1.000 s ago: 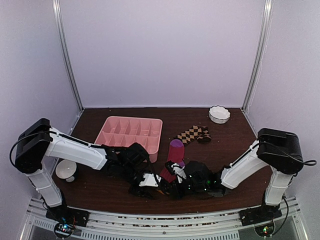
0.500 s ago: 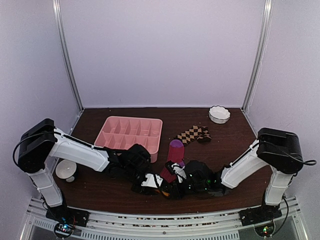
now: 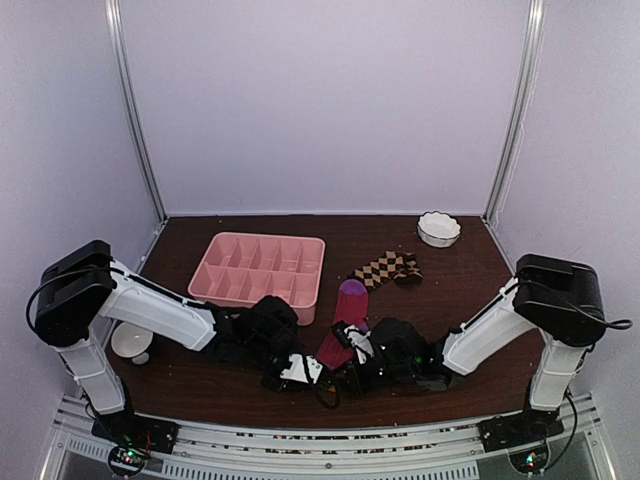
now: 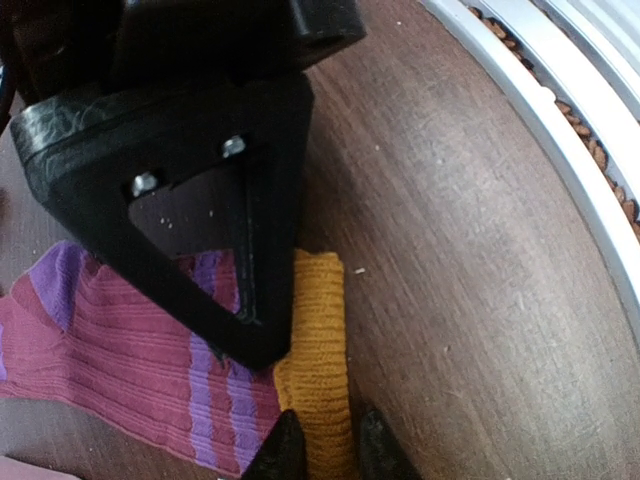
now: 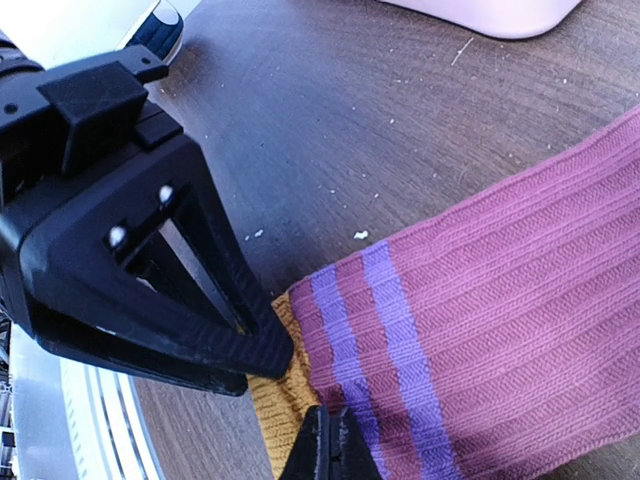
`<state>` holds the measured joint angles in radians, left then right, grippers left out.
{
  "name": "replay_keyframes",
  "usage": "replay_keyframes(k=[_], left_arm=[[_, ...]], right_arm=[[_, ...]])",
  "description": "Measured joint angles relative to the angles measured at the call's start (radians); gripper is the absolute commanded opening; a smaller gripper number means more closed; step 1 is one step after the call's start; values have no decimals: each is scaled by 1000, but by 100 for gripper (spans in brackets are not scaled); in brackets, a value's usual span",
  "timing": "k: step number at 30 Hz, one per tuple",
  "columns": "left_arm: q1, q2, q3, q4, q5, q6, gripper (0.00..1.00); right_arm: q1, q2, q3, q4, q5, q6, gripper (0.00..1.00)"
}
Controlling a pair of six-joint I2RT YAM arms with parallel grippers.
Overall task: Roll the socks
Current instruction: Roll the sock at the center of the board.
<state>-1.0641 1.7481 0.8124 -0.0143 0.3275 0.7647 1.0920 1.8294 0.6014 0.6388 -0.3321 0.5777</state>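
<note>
The magenta-pink sock (image 3: 347, 318) lies on the table, purple toe pointing away, its orange and purple-striped cuff at the near end. My left gripper (image 4: 325, 455) is shut on the orange cuff band (image 4: 318, 340). My right gripper (image 5: 330, 447) is shut on the same cuff where orange meets the purple stripes (image 5: 375, 330). The two grippers meet tip to tip at the cuff; in the top view the left gripper (image 3: 318, 372) and the right gripper (image 3: 346, 362) sit close together. The brown-and-tan checkered sock (image 3: 388, 268) lies apart, further back and to the right.
A pink divided tray (image 3: 262, 268) stands at the back left, close to the sock's toe. One white bowl (image 3: 438, 228) is at the back right, another (image 3: 131, 340) by the left arm's base. The metal front rail (image 4: 560, 130) runs just beyond the cuff.
The left gripper has shifted slightly to the front at the sock's cuff; the right gripper has stayed about where it was. The sock's toe and the checkered sock have not moved.
</note>
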Motion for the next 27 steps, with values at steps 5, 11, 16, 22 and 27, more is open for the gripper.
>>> replay_keyframes(k=[5, 11, 16, 22, 27], left_arm=[[-13, 0, -23, 51, -21, 10, 13], [-16, 9, -10, 42, -27, 6, 5], [-10, 57, 74, -34, 0, -27, 2], [33, 116, 184, -175, 98, -79, 3], [62, 154, 251, -273, 164, -116, 3]], right_arm=[[-6, 0, 0, -2, -16, 6, 0], [-10, -8, -14, 3, -26, 10, 14], [-10, -108, -63, -69, 47, -8, 29], [-10, -312, -118, -202, 217, -48, 45], [-10, -488, -146, -294, 395, -65, 100]])
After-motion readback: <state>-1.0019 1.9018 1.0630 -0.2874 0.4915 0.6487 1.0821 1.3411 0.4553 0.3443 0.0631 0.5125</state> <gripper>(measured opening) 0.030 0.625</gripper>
